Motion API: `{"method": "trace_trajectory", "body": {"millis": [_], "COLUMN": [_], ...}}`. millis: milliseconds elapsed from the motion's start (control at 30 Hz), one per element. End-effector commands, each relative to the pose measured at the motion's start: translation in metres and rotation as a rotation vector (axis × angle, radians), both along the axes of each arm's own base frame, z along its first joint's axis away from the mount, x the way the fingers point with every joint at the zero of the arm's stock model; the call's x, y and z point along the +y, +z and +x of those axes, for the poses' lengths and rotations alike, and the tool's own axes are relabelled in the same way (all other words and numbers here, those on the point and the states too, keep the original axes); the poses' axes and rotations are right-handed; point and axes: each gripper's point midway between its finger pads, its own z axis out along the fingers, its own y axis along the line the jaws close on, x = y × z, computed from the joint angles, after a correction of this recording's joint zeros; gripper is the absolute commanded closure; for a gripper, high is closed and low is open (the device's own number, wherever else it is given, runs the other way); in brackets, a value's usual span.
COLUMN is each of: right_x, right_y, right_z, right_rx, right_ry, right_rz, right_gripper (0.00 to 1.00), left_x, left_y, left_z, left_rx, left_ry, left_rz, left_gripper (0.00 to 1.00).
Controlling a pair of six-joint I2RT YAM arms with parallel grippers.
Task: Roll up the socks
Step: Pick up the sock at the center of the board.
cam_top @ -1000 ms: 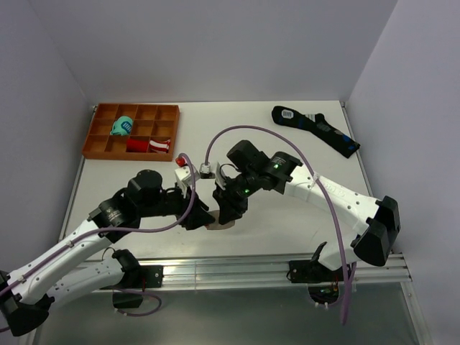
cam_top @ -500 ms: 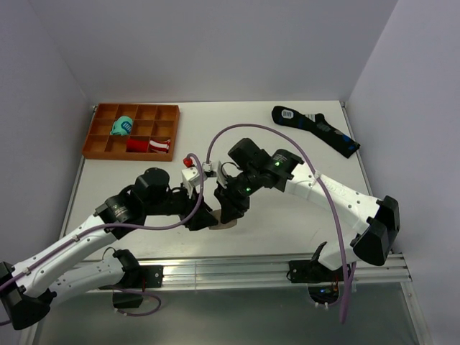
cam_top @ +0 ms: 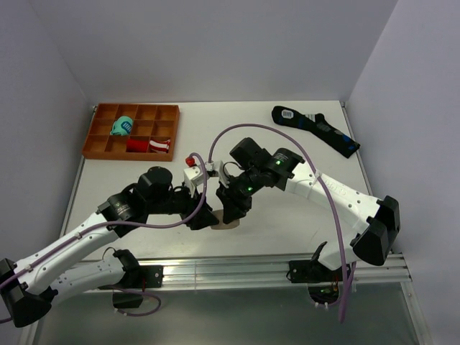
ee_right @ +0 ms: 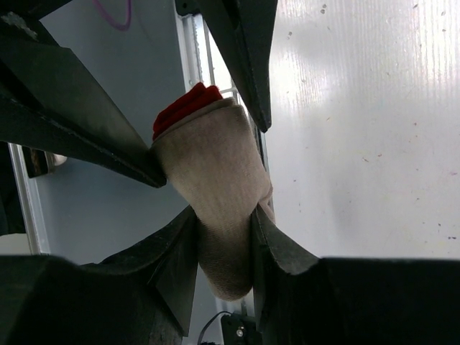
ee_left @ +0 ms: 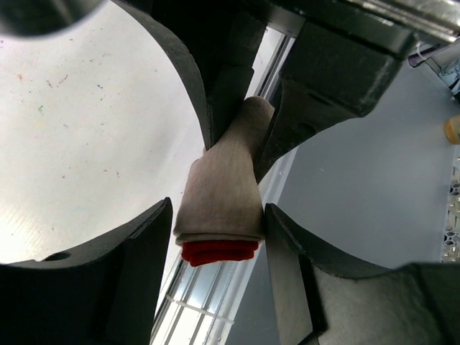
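The socks (cam_top: 224,221) are a beige roll with a red end, held just above the table's front edge between the two arms. My right gripper (cam_top: 234,211) is shut on the narrow beige end (ee_right: 223,244), its jaws pinching the fabric on both sides. My left gripper (cam_top: 208,217) is opening around the wider end, where the red cuff (ee_left: 219,251) sticks out below the beige roll (ee_left: 219,194). In the left wrist view my left gripper (ee_left: 215,219) has both fingers open on either side of the roll. The right gripper's fingers (ee_left: 223,93) show beyond it.
An orange divided tray (cam_top: 97,141) at the back left holds a teal bundle (cam_top: 121,127) and a red-and-white bundle (cam_top: 149,145). A long black sock (cam_top: 316,128) lies at the back right. The metal front rail (cam_top: 273,263) runs just below the grippers.
My left arm has shifted a little to the right, closer to the right gripper. The roll stays between both grippers in nearly the same place.
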Motion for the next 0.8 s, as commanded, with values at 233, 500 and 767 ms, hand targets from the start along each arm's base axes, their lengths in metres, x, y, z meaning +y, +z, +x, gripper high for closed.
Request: {"method": "trace_trajectory", "body": {"millis": [233,500,767], "right_x": [0.017,0.013,0.011], "right_y": [0.016,0.019,0.020], "right_z": [-0.018,-0.028,-0.035], "right_rx": [-0.040,-0.037,-0.036], "right_ry": [0.127,0.173,0.204], "right_rz": [0.103,0.124,0.137], "right_gripper": [1.00,1.00,1.00], "left_x": [-0.006,-0.011,-0.017], "left_y": [0.023,0.019,0.008], "left_z": [0.010,0.011,-0.002], "left_rx": [-0.076,-0.050,0.025], "left_ry": [0.029,0.020,-0.061], "left_rz": [-0.034,-0.013,0.014], "left_gripper": [0.14,0.07,0.13]}}
